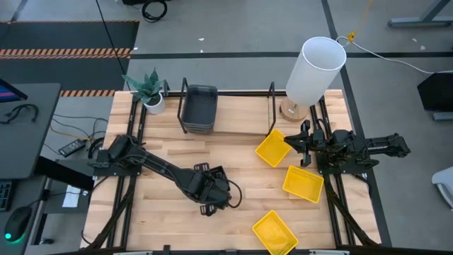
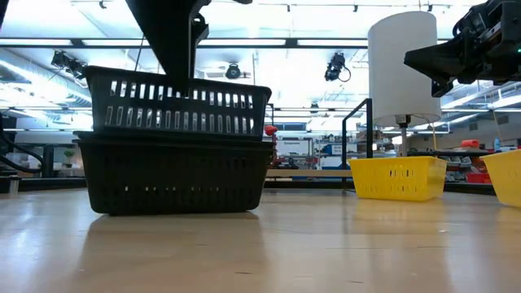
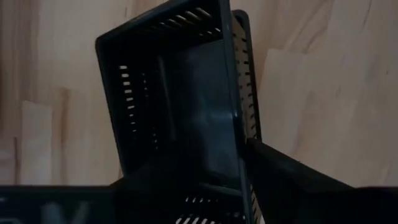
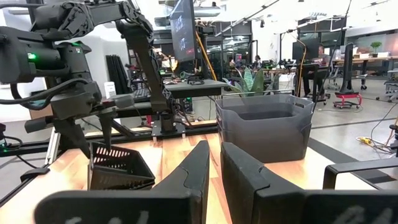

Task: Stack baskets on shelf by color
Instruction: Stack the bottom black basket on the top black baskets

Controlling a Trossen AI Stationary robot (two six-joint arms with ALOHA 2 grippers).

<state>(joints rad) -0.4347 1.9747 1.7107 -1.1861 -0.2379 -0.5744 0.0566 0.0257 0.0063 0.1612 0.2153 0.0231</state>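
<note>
- Shelf (image 1: 226, 95): along the table's far edge; a grey basket stack (image 1: 199, 108) sits at its left end, long axis running away from the front edge.
- Black mesh baskets (image 1: 212, 188): nested pair, table centre-front; the upper one sits tilted in the lower.
- Yellow baskets (image 1: 272, 149): three, scattered on the right side, each skewed diagonally.
- Left gripper (image 1: 210, 190): part open at the upper black basket's rim.
- Right gripper (image 1: 303, 144): beside the nearest yellow basket, fingers nearly together, empty.
</note>
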